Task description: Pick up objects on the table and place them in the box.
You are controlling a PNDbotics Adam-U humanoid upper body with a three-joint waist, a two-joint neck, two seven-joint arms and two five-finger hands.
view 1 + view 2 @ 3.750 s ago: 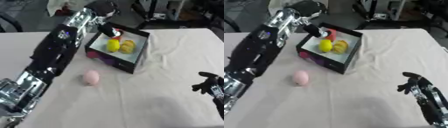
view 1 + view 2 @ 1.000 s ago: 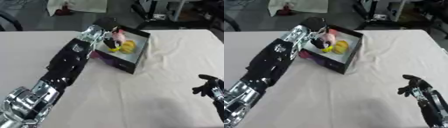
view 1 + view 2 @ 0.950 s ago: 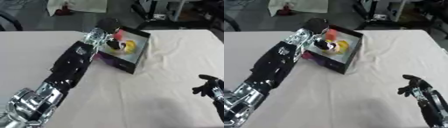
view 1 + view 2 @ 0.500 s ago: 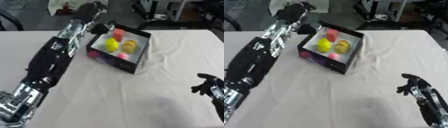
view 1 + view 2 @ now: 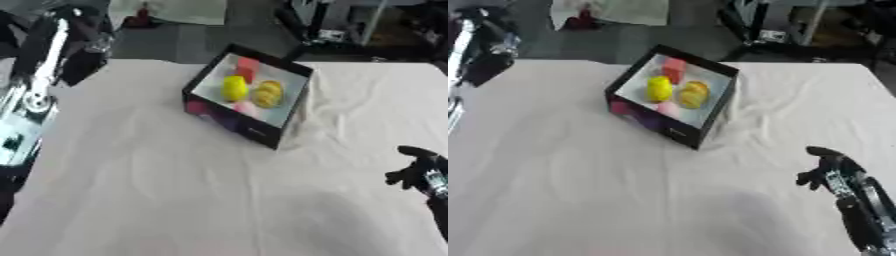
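The black box (image 5: 229, 121) stands open at the table's far middle. Inside it lie a yellow fruit (image 5: 234, 88), a red block (image 5: 248, 64), an orange-yellow fruit (image 5: 267, 94) and a pink egg shape (image 5: 245, 108) near the front wall. My left arm runs up the left edge, and its hand (image 5: 84, 52) is a dark blur by the table's far left corner, well away from the box. My right hand (image 5: 826, 173) hovers open at the lower right, fingers up, holding nothing.
A wrinkled white cloth (image 5: 175, 190) covers the table. Beyond the far edge are a dark floor, a pale sheet (image 5: 171, 11) with a small red thing (image 5: 140, 19) and some equipment stands (image 5: 337, 22).
My left arm has pulled out of the box and swung back to the far left. The pink egg shape it carried now lies inside the box. The right hand has stayed put.
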